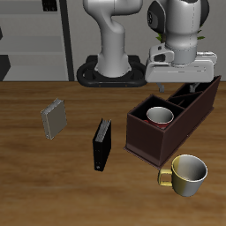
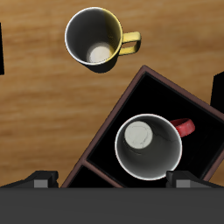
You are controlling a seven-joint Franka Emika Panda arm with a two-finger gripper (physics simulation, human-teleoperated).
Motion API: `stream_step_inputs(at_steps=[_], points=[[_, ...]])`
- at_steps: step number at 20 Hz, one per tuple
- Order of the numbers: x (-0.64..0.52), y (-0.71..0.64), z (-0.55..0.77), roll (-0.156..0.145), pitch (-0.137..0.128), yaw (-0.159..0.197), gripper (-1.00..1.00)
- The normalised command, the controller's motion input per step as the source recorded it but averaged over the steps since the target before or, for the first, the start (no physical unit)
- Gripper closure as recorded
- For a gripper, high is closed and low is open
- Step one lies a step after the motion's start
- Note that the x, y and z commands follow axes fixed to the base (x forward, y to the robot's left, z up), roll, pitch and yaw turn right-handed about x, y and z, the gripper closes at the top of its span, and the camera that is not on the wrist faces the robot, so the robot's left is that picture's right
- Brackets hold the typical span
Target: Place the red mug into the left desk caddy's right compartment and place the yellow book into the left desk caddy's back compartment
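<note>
red speckled mug with a grey-white inside [image 1: 160,116] already sits upright in the large square right compartment [image 2: 188,171] of the dark maroon-brown open-topped desk caddy [image 1: 146,146], so the mug half looks done. in the wrist view its red handle [image 2: 183,128] points toward about 2 o'clock from the mug's centre. the robot's hand [image 1: 179,86] hangs above the caddy, at about 1 o'clock from the mug in the exterior view, fingers spread and holding nothing; looks released. the thin greyish-tan book [image 1: 55,118] stands on the wooden table [image 1: 53,190] well apart from the caddy, roughly 9 o'clock from it, untouched. book step is all that's left: it has to go into the caddy's back compartment. also there: black upright book [image 1: 102,144] between tan book and caddy, and the larger yellow-cream mug [image 1: 188,173] near the table's front edge, just beside the caddy.
</note>
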Motion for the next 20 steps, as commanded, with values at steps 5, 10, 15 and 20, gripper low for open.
stream_step_inputs(at_steps=[5, 10, 15, 20], points=[[-0.09, -0.27, 0.40, 0.000, -0.043, 0.022, -1.00], [-0.04, -0.58, 0.27, -0.031, -0.026, 0.051, -1.00], [-0.10, -0.41, 0.09, -0.007, 0.003, -0.008, -1.00], [-0.12, -0.34, 0.06, -0.008, -0.013, 0.045, -1.00]])
